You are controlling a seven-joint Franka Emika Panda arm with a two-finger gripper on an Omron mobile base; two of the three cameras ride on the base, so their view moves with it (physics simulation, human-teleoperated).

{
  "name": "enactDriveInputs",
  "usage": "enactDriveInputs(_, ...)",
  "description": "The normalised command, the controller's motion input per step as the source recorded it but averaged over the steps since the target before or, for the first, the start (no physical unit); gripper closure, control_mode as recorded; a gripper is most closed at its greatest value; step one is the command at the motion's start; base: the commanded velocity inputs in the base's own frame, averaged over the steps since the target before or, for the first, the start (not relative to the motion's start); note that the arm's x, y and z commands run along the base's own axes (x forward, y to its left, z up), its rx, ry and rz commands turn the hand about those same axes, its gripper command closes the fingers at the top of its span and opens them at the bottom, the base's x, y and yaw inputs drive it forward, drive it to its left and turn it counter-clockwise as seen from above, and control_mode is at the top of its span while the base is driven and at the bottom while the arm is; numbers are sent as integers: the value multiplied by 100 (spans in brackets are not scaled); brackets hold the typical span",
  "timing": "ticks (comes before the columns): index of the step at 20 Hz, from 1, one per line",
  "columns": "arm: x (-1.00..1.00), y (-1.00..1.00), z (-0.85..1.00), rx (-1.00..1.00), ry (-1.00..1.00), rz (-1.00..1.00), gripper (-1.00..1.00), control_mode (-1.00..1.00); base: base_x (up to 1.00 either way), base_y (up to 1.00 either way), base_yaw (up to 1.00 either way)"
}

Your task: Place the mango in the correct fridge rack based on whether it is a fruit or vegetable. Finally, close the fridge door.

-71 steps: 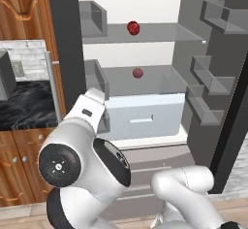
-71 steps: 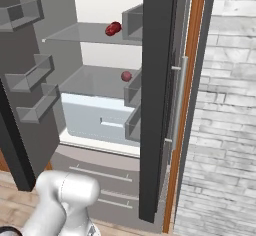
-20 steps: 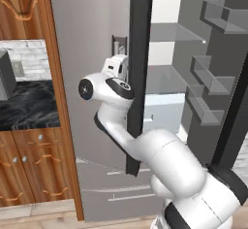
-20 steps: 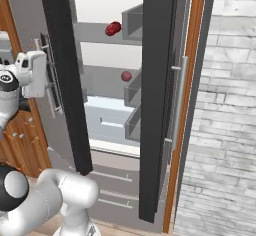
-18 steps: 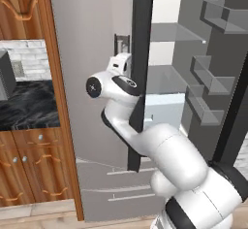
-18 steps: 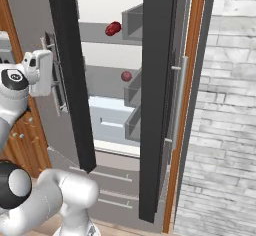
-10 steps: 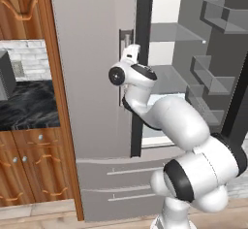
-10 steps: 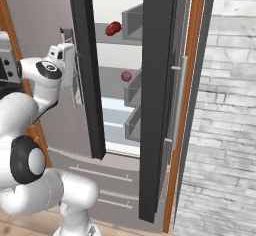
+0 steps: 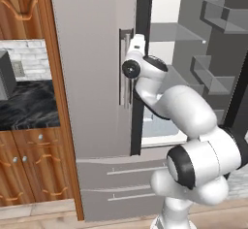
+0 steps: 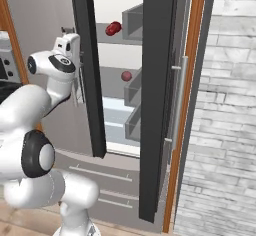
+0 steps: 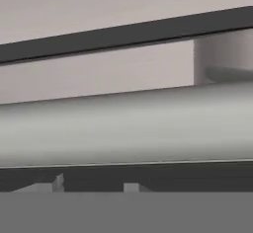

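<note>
The gripper [image 9: 130,42] pressed against the fridge [image 9: 92,77] door handle [image 9: 127,68], centre frame (fingers hidden, spread impossible to tell). The mango [image 10: 126,75] sat on a middle shelf, right base view's upper centre.

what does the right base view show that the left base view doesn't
Right base view alone: two small red fruits on the fridge shelves, one on the upper shelf, one on the shelf below, and a brick wall. Left base view: more of the wooden cabinet and dark counter. Both: the left fridge door nearly shut, the arm's claw at its handle.
</note>
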Motion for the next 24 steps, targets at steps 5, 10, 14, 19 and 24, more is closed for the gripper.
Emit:
enactDriveInputs(5, -69, -4, 11, 0, 0, 1, -100, -100, 0, 0, 0)
enactDriveInputs(10, -74, -8, 39, 0, 0, -1, -100, -100, 0, 0, 0)
enactDriveInputs(14, -100, 1, 24, 0, 0, -4, -100, -100, 0, 0, 0)
enactDriveInputs(19, -100, 0, 3, 16, 0, -3, -100, -100, 0, 0, 0)
enactDriveInputs(24, -100, -13, 44, 37, 5, -17, -100, -100, 0, 0, 0)
